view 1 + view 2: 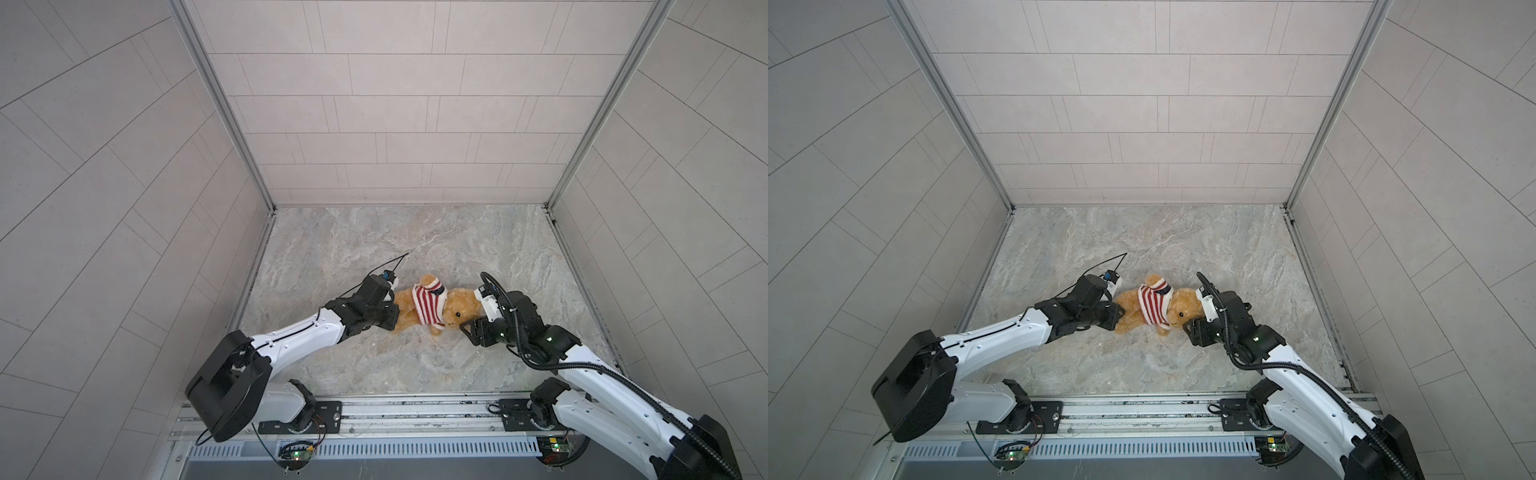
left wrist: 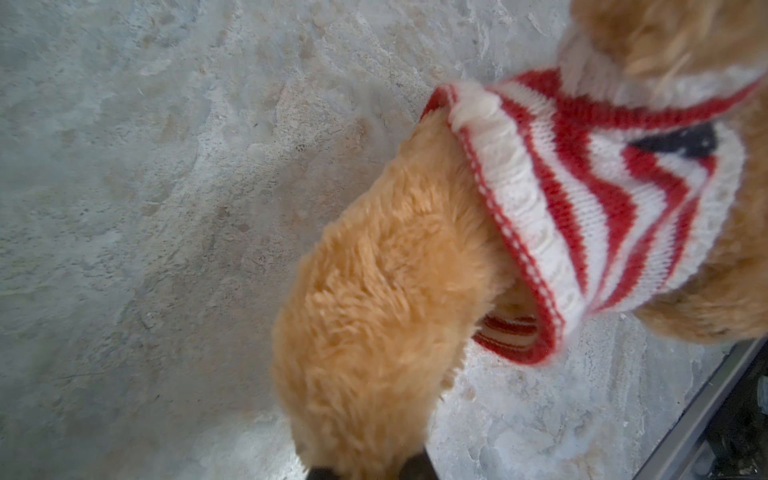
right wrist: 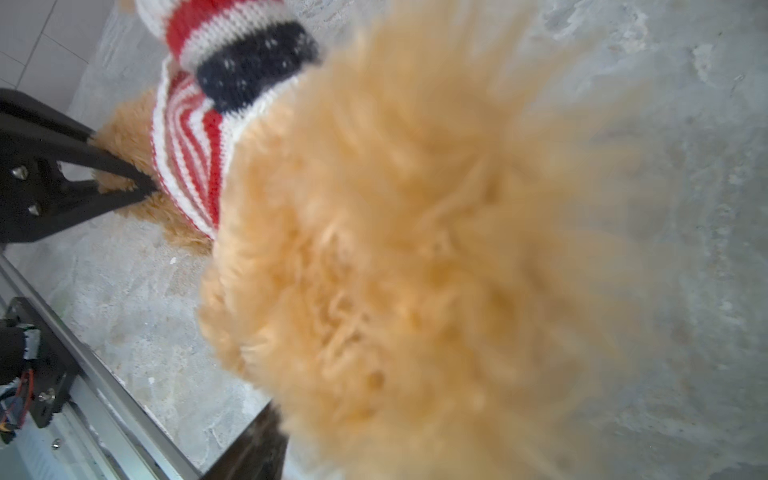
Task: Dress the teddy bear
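Teddy bear [image 1: 459, 309] in striped sweater [image 1: 428, 309], middle of bench [image 1: 374, 249]. Left end effector [image 1: 395, 320] pinches its leg; right end effector [image 1: 473, 316] at its head, grip unclear.

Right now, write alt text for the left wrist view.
Close-up: the leg of a fluffy golden bear is pinched between the dark tips of the left gripper. A red-and-white striped sweater wraps its body, hem gaping, above a grey marbled table.

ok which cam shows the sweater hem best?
Left wrist: the sweater hem fills the frame up close, its ribbed edge loose around the teddy bear. Both top views show the sweater on the torso, but small. Right wrist catches part of it, with the navy patch, past the blurred bear.
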You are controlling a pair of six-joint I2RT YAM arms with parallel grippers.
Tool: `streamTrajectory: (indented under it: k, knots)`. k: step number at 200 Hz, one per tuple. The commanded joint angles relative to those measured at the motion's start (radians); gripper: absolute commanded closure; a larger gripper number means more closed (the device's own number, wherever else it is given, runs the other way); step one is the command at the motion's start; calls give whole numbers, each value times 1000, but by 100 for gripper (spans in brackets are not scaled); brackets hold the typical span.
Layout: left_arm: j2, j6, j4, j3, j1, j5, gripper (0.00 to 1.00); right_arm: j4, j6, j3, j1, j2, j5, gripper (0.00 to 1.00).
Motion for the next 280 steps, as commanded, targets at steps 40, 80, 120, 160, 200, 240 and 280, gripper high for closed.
streamTrajectory:
  k: [40,80,120,160,200,240,280]
  knots:
    - [53,54,-24,62,5,37,100,117,-43,-21,-4,25,44,59]
    - [15,46,-28,49,6,33,100,137,-41,-11,-5,30,12,91]
    - [-126,20,-76,9,5,-34,51,99,-33,-5,-5,-33,-26,100]
    - [-334,-60,-89,-59,-56,-98,34,113,26,1,-2,-73,-175,100]
    - [-355,-134,0,-83,-167,-107,36,151,121,15,0,-120,-263,100]
    - [-219,-168,134,-83,-166,-70,44,140,126,9,2,-132,-284,100]
    - [-57,-187,274,-63,-124,3,52,135,130,2,3,-147,-303,100]
